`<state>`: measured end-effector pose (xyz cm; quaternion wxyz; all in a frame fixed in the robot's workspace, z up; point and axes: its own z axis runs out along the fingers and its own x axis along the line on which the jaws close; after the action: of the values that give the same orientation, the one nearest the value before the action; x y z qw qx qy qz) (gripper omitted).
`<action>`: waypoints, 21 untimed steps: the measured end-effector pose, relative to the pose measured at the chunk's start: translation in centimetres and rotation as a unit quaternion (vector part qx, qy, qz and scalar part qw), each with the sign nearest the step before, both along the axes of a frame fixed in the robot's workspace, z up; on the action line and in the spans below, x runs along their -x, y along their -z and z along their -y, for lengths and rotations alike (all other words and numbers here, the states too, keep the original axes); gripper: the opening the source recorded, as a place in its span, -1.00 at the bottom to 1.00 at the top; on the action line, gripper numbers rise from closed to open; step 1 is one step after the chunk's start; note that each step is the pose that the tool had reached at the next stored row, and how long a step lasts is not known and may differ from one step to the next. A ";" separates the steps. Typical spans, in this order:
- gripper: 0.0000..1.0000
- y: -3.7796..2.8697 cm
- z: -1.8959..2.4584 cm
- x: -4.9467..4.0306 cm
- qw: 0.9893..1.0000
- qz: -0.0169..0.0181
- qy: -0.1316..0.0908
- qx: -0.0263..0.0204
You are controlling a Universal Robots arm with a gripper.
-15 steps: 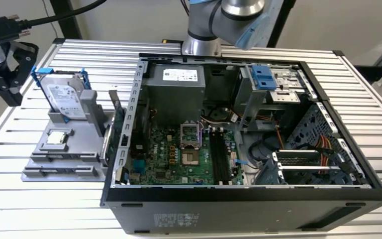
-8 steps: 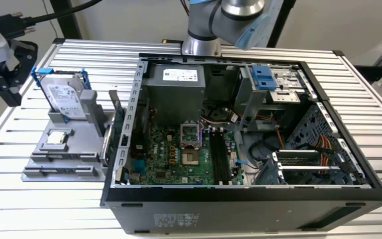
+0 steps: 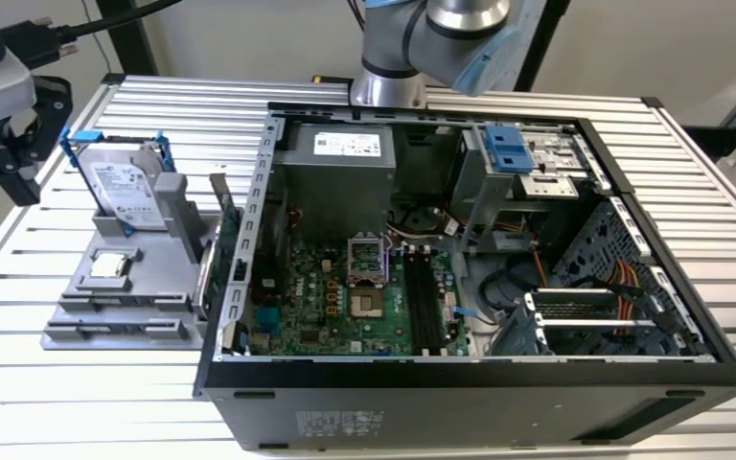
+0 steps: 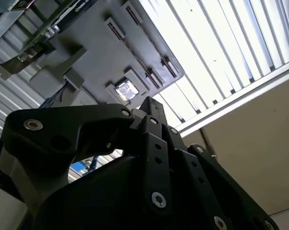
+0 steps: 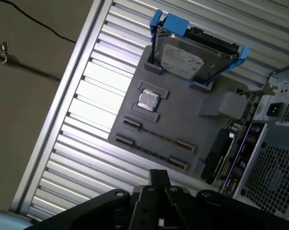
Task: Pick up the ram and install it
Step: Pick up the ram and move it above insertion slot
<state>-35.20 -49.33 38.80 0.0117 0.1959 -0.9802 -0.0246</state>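
A grey holder (image 5: 183, 120) lies on the slatted table, at the exterior view's left of the open computer case (image 3: 471, 374). The ram appears as a thin dark strip (image 5: 156, 136), seen edge-on between two clips of the holder, close to the small silver chip (image 5: 148, 100). My gripper (image 3: 11, 163) hangs above the table's edge, at the exterior view's left of the holder and apart from it. Its black body is seen in both wrist views (image 5: 159, 179) (image 4: 151, 108). Inside the case, the green motherboard (image 3: 330, 307) has long dark slots (image 3: 422, 307).
A silver hard drive in a blue frame (image 3: 123, 187) stands upright at the back of the holder. An expansion card (image 3: 218, 216) stands between the holder and the case wall. The arm's base (image 3: 387, 86) stands behind the case. Cables and a drive cage sit in the case's right half.
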 end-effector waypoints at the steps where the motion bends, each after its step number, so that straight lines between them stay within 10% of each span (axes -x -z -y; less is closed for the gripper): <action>1: -1.00 0.00 0.00 0.00 1.000 0.000 -0.005 0.000; 15: -1.00 0.00 0.00 0.00 0.998 0.000 -0.054 0.007; 21: -1.00 0.00 -0.01 0.00 0.996 0.001 -0.086 0.008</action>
<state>-35.20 -49.32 38.80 0.0147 0.2797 -0.9598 -0.0150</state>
